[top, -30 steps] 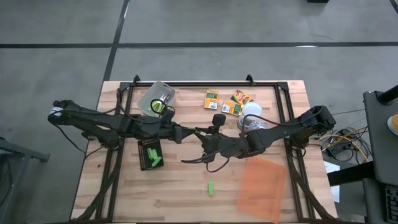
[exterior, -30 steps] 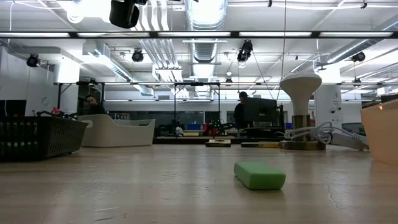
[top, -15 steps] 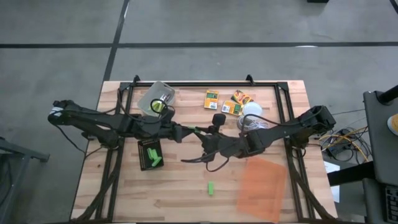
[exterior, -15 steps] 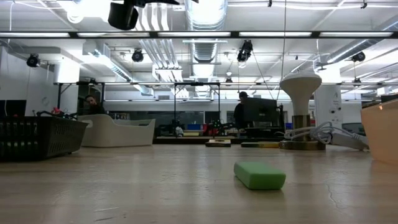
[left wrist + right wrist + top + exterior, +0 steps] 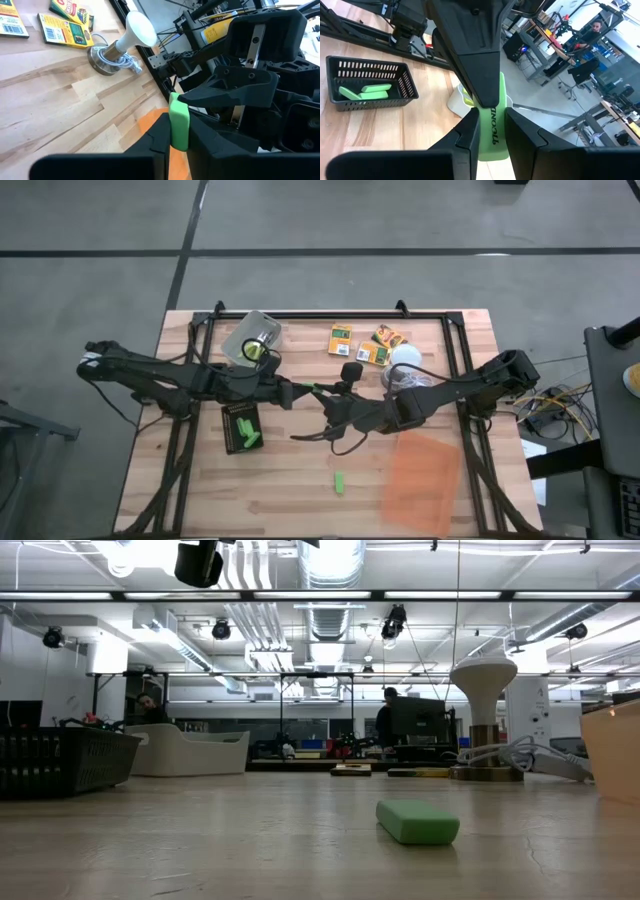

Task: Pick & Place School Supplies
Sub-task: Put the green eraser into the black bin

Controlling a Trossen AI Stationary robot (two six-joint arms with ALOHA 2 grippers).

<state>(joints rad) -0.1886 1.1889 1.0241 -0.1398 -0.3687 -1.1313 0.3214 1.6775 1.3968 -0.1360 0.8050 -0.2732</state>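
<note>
Mid-air handover above table centre: green stick [image 5: 178, 121] clamped by both grippers. Left gripper [image 5: 303, 392] fingers pinch one end, right gripper [image 5: 328, 404] pinches other; stick's long axis runs between them. Tray [image 5: 241, 427] nearer left arm, just beside it.

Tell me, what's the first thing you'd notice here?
The two dark arms meet over the middle of the table, and both sets of fingers pinch one bright-green stick between them, the left gripper and the right gripper nose to nose. Next you'd spot the black tray near the left arm with green sticks inside, and a lone green stick lying on the wood.
</note>
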